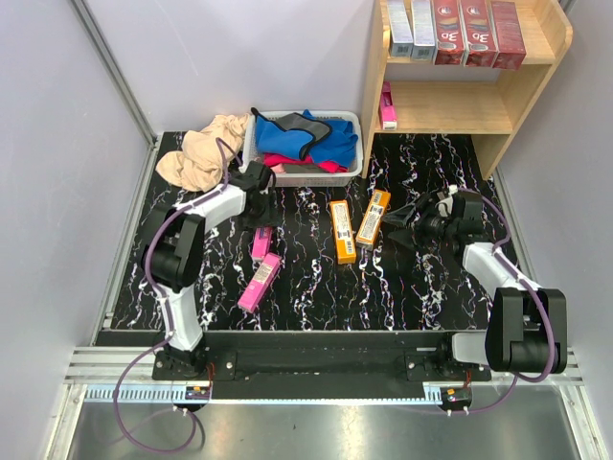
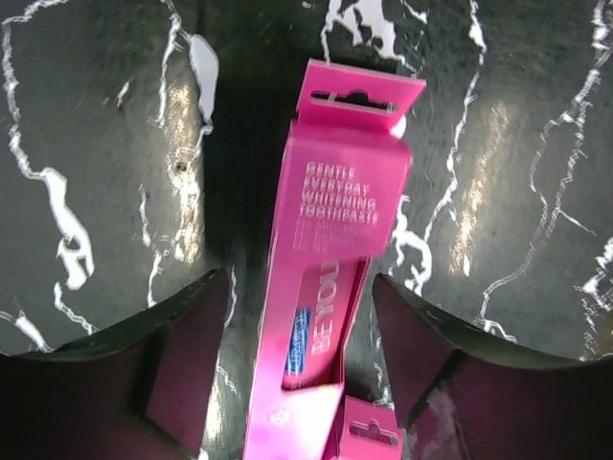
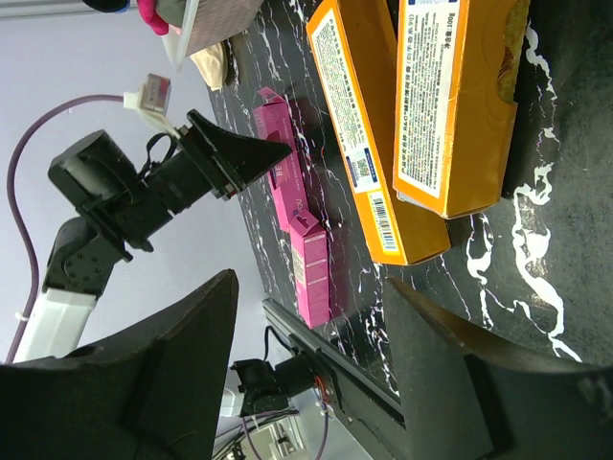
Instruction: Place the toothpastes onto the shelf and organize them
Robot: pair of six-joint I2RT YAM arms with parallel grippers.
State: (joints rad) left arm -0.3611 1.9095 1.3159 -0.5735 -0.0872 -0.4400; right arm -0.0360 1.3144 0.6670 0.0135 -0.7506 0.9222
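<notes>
Currently, left gripper [image 2: 299,283] straddles the bright pink cardboard toothpaste box [image 2: 335,240] across its narrow width for pickup, jaws part-open, not clamping; right gripper [image 3: 308,287] is open, empty.

The shelf's [image 1: 455,107] lower tier lies open to the right of one pink box [image 1: 387,105]. Its top tier has room only at the right end, beside five standing boxes [image 1: 450,29]. Two orange boxes [image 1: 342,231] block mid-bench, and a basket [image 1: 251,144] lines the far edge.
</notes>
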